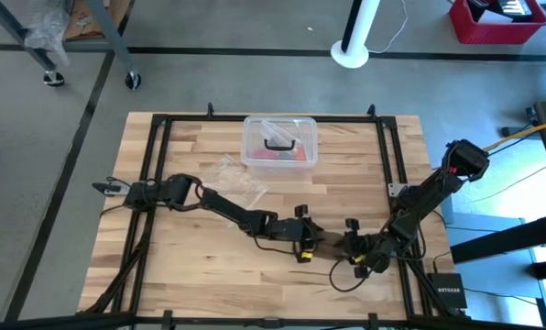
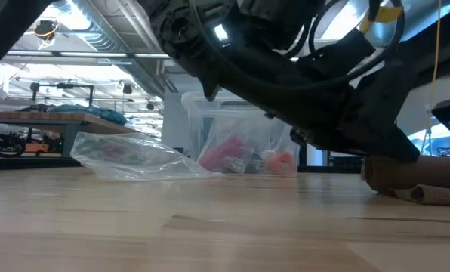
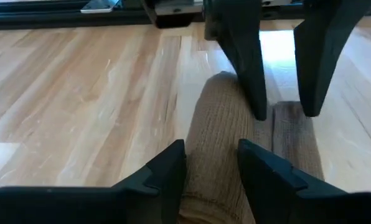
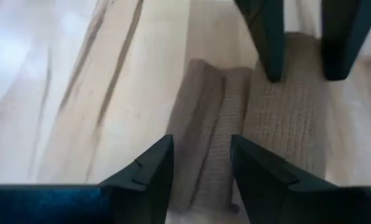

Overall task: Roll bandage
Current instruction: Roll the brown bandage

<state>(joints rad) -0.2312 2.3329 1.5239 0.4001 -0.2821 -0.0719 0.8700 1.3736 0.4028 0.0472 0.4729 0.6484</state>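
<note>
The brown bandage (image 1: 332, 247) lies a little in front of the table's middle, right of centre. Part of it is a ribbed roll (image 3: 218, 137) and part a flat strip (image 3: 292, 143) beside the roll. My left gripper (image 3: 211, 165) comes level and low from the table's left, open, with the roll between its fingers. My right gripper (image 4: 201, 163) slants down from the right, open, with the creased strip (image 4: 204, 124) between its fingertips. The two grippers face each other a hand's width apart. In the low view the roll (image 2: 406, 175) rests on the table under the dark arms. My left gripper's fingers (image 3: 173, 171) stand on either side of the roll, across its width, and the roll fills the gap. Whether they touch it, I cannot tell. My right gripper's fingertips (image 3: 259, 112) stand at the strip's end, which lies on the table. Whether they touch it, I cannot tell.
A clear plastic box with a black handle (image 1: 279, 142) stands at the table's far middle. A clear plastic bag (image 1: 238, 179) lies in front of it to the left. A black frame rail (image 1: 383, 165) runs around the work area. Bare wood lies at the front left.
</note>
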